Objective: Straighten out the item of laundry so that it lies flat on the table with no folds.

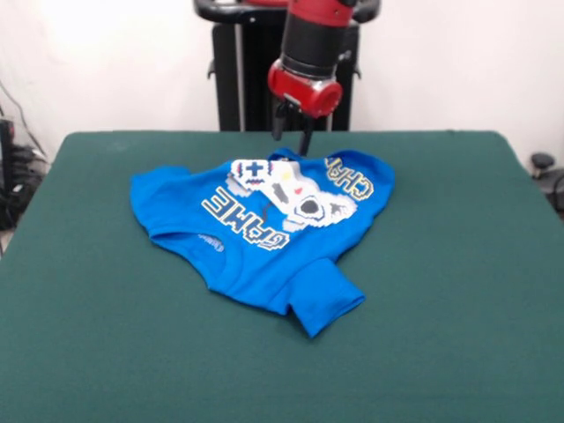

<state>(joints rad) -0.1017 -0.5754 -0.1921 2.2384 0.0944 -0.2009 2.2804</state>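
You have the blue T-shirt [264, 233] lying crumpled near the middle of the green table [458, 291], print side up, lettering upside down to the camera, one sleeve folded out toward the near edge. The gripper [292, 132] hangs just over the shirt's far hem, its dark fingers fully open, holding nothing.

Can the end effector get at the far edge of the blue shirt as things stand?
Probably yes. The end effector hangs right above the shirt's far edge, with nothing between them and nothing else on the table nearby. Whether it already touches the cloth is not clear.
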